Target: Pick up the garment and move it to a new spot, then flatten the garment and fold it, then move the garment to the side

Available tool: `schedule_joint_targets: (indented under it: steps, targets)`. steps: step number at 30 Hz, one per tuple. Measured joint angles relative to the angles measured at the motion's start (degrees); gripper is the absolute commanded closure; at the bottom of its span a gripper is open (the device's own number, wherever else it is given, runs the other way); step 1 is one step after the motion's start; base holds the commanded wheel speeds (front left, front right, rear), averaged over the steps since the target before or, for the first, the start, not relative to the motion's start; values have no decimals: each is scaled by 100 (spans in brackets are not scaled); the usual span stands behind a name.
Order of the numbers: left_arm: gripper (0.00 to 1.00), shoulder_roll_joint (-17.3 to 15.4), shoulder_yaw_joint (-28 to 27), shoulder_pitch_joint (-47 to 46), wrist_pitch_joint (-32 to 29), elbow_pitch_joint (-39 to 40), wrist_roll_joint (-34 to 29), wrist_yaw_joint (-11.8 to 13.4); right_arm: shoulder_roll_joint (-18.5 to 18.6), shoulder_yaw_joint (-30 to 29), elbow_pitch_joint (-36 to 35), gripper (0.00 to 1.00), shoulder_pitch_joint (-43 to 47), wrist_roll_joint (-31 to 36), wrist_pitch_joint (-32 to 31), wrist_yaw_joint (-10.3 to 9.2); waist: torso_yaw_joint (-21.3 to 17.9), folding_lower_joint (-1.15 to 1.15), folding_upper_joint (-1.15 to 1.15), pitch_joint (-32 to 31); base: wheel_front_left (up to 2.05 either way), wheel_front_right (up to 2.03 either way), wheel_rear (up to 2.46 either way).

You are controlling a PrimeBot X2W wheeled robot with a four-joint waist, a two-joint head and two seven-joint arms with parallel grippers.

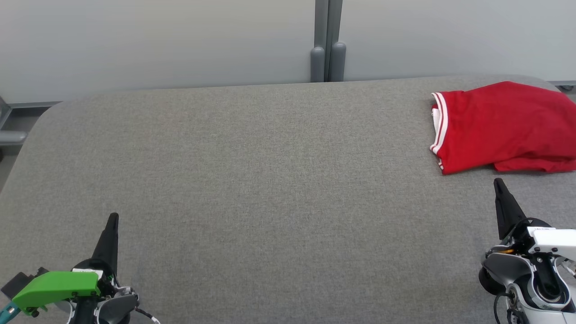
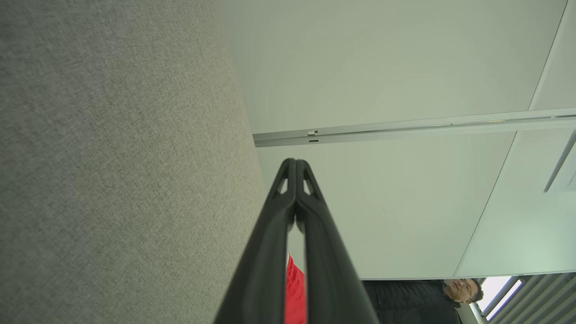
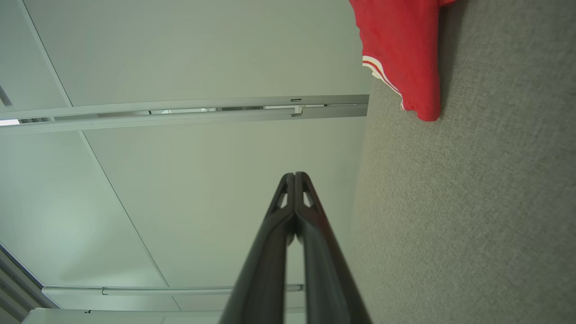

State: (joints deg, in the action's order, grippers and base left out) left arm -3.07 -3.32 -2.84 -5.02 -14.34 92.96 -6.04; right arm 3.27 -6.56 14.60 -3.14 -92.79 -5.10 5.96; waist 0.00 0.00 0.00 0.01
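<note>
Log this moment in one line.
garment: folded, lying far right | left end effector: shut, empty | right end effector: shut, empty

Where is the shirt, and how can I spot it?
Look at the big grey table, at its far right corner. A shirt lies there, loosely folded, just past the right gripper. It alone is bright red, with white stripes on its edge.

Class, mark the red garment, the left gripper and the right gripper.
red garment (image 1: 504, 126): head view, middle of the cloth.
left gripper (image 1: 113, 219): head view, tip of shut jaws.
right gripper (image 1: 498, 183): head view, tip of shut jaws.
</note>
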Motion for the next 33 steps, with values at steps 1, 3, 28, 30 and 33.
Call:
schedule_joint_targets:
  steps: [1,3,28,30,33]
  targets:
    - [100,0,0,-3,0,0,0,0,0,-1,0,100,0,0,0,0,0,0,0,0,0,0,0]
    - [100,0,0,-6,0,0,0,0,0,-1,0,100,0,0,0,0,0,0,0,0,0,0,0]
    - [100,1,-2,-50,0,-2,0,-1,0,-3,1,100,0,0,0,1,0,0,0,0,0,0,0]
    - [100,1,-2,-60,0,-2,0,-1,0,-3,1,100,0,0,0,1,0,0,0,0,0,0,0]
    - [100,1,-3,-70,0,-2,0,-1,0,-3,1,100,0,0,0,1,0,0,0,0,0,0,0]
